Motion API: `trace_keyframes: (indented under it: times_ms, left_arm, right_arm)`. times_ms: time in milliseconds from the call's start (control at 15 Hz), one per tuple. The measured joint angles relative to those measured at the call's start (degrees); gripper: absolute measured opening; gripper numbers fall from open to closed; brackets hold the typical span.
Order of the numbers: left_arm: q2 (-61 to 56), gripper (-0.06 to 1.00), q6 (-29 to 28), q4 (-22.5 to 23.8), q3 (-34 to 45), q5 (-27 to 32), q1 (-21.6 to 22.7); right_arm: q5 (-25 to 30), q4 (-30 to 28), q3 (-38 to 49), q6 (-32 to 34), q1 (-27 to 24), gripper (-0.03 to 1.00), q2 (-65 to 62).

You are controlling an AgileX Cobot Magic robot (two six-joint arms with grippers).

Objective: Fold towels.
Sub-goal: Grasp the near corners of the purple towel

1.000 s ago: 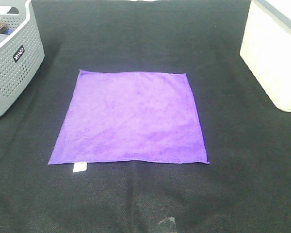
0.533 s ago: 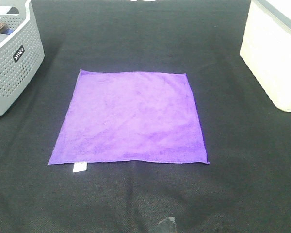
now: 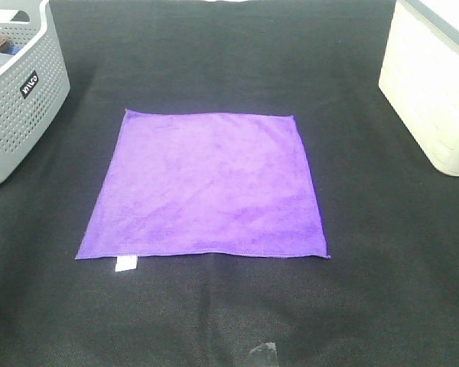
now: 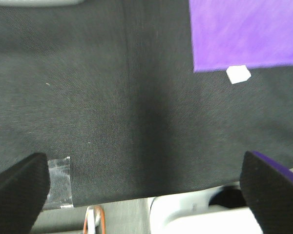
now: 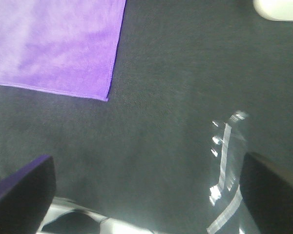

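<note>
Here the purple microfibre cloth (image 3: 206, 183) lies flat on the black worktop (image 3: 367, 290); left gripper (image 4: 145, 189) and right gripper (image 5: 149, 190) gape wide, fingers (image 4: 19, 195) empty.

The grey basket (image 3: 23, 115) at the far left corner of the bench (image 3: 214, 46) and the white bin (image 3: 432, 92) at its far right corner run off the high view. Each wrist view cuts the purple towel (image 4: 244, 34) to one corner and shows of the left gripper (image 4: 142, 163) and right gripper (image 5: 147, 163) only two spread fingertips

Black, purple-edged pincer fingers (image 4: 266, 195)
</note>
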Motion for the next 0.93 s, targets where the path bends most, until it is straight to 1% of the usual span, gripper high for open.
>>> trace_keyframes:
  times_ms: [133,267,333,467,533,600,667,733,867,933]
  left_arm:
    - [13.4,0.99,2.3,-2.1,-4.3,-4.6,0.0]
    - [23.8,0.99,5.4,-6.0,-7.7,-8.4,0.0]
    - [29.2,0.99,7.7,-8.6,-9.2,-10.5,0.0]
    - [37.6,0.99,10.7,-13.5,-11.0,-14.2,0.0]
    - [40.1,0.99,11.9,-15.4,-11.0,-15.1,0.0]
    - [41.4,0.99,12.9,-16.4,-11.0,-15.5,0.0]
    - [44.2,0.99,15.6,-18.1,-11.0,-16.4,0.0]
    - [45.4,0.99,16.4,-18.6,-11.0,-16.5,0.0]
    - [45.9,0.99,16.8,-19.1,-11.0,-16.7,0.0]
    - [46.0,0.99,16.9,-20.2,-11.0,-16.7,0.0]
  right_arm:
    - [-4.5,4.7,-3.8,-3.5,0.0,0.96,14.7]
    - [-8.7,12.8,-6.9,-7.5,0.0,0.96,26.7]
    - [-10.3,16.2,-8.2,-9.5,0.0,0.96,30.7]
    - [-11.6,25.8,-9.9,-15.4,0.0,0.96,40.8]
    - [-11.9,29.2,-10.0,-17.8,0.0,0.96,43.4]
    - [-11.9,30.6,-10.0,-18.7,0.0,0.96,44.6]
    - [-12.0,33.0,-10.1,-20.2,0.0,0.96,47.0]
    - [-12.1,33.5,-10.1,-20.9,0.0,0.96,47.9]
    - [-12.3,34.0,-10.1,-20.9,0.0,0.96,48.2]
    - [-12.0,34.7,-10.1,-20.9,0.0,0.96,48.2]
